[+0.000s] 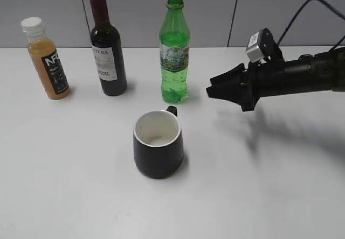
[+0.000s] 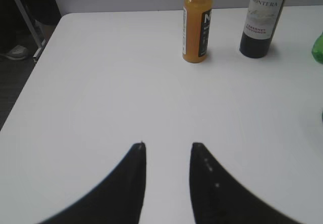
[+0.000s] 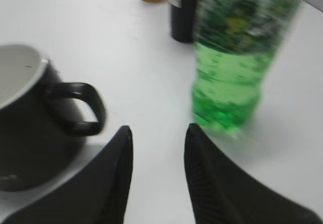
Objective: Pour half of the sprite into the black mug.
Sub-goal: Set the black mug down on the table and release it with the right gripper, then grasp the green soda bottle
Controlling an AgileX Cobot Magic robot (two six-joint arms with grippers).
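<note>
The sprite (image 1: 175, 56), a slim green bottle with a green cap on its neck, stands upright at the back middle of the white table. It also shows blurred in the right wrist view (image 3: 234, 57). The black mug (image 1: 158, 143) with a white inside stands in front of it, handle toward the back; it shows at the left of the right wrist view (image 3: 35, 123). My right gripper (image 1: 211, 90) is open and empty, a short way right of the sprite, pointing at it (image 3: 157, 128). My left gripper (image 2: 167, 146) is open and empty over bare table; it is out of the exterior view.
A dark wine bottle (image 1: 107, 50) with a red capsule stands left of the sprite, and an orange juice bottle (image 1: 47, 60) with a white cap farther left. Both show in the left wrist view, juice (image 2: 197, 24) and wine (image 2: 262, 19). The table's left edge (image 2: 30, 77) drops to the floor.
</note>
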